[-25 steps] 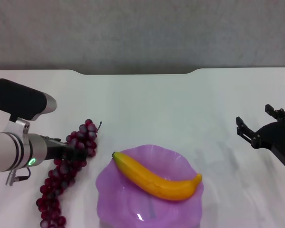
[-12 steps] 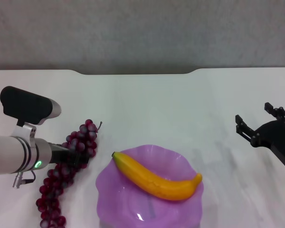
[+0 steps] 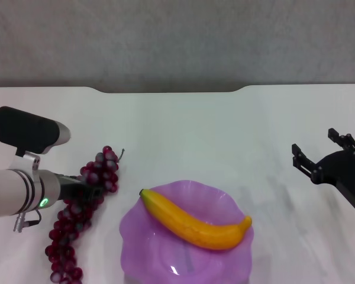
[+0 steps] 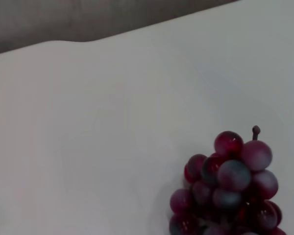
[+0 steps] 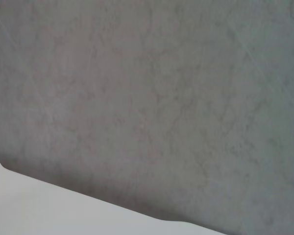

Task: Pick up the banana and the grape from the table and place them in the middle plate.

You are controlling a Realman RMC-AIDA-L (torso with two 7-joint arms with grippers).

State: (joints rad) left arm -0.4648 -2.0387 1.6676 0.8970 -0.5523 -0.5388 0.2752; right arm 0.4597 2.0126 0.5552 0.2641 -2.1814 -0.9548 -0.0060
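Note:
The banana (image 3: pixel 195 223) lies across the middle plate (image 3: pixel 133 245), a purple scalloped dish at the near centre of the table (image 3: pixel 195 130). Left of the plate lies the grape (image 3: pixel 64 242), a long dark red bunch. My left gripper (image 3: pixel 90 190) is still open at the bunch's upper part, and the tail still trails on the table. In the left wrist view the stem end of the grape (image 4: pixel 230 183) shows close up. My right gripper (image 3: pixel 314 142) hovers open at the far right, holding nothing.
The white tabletop runs back to a notched far edge (image 3: pixel 165 91) with a grey wall behind. The right wrist view shows only that wall and a strip of table edge (image 5: pixel 49 205).
The left arm pushed in toward the bunch, then drew back left and slightly up. The top of the grape bunch shifted up-left with it. Banana, plate and right arm stayed put.

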